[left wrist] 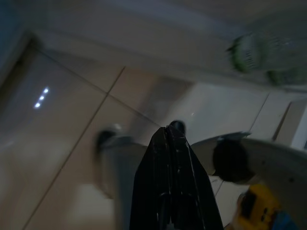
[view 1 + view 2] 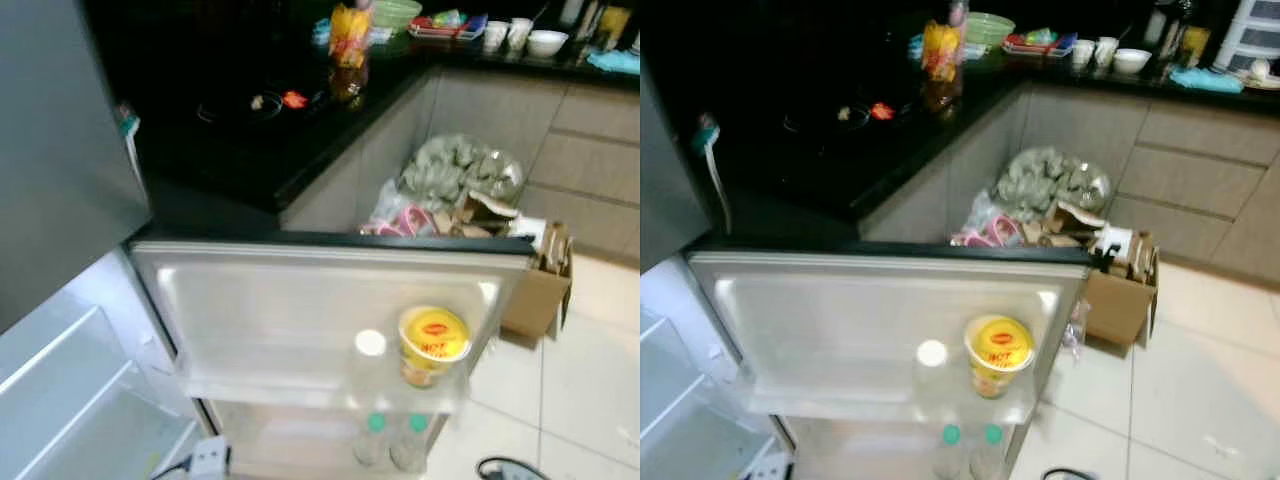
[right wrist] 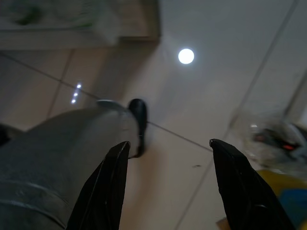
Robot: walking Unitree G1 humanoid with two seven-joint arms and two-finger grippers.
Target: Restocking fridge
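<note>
I am looking down at the fridge [image 2: 60, 160], and its door [image 2: 320, 300] hangs wide open in front of me. The inside of the fridge, with white shelves [image 2: 70, 390], is on my left. Behind the door is a long black counter [image 2: 260, 140]. On the tile floor [image 2: 590, 370] past the door sit a brown cardboard box [image 2: 535, 290] and a clear bag of trash [image 2: 460, 170].

The door has a clear upper shelf [image 2: 320, 385]. A yellow noodle cup [image 2: 433, 343] stands in it, near the right end. Just beside the cup, on its left, is a bottle with a white cap [image 2: 370, 343]. Lower down in the door stand two bottles with green caps [image 2: 395, 425], side by side.

Both my arms hang low, well below the noodle cup and pointing at the floor. In the left wrist view my left gripper [image 1: 173, 136] has its two black fingers pressed tight together, with nothing between them. In the right wrist view my right gripper [image 3: 168, 146] has its fingers spread wide apart, holding nothing. Both grippers are well apart from the cup and the bottles.

On the counter far back I see a yellow bottle [image 2: 350, 40], a green bowl [image 2: 395, 14] and some white cups [image 2: 507, 34].
</note>
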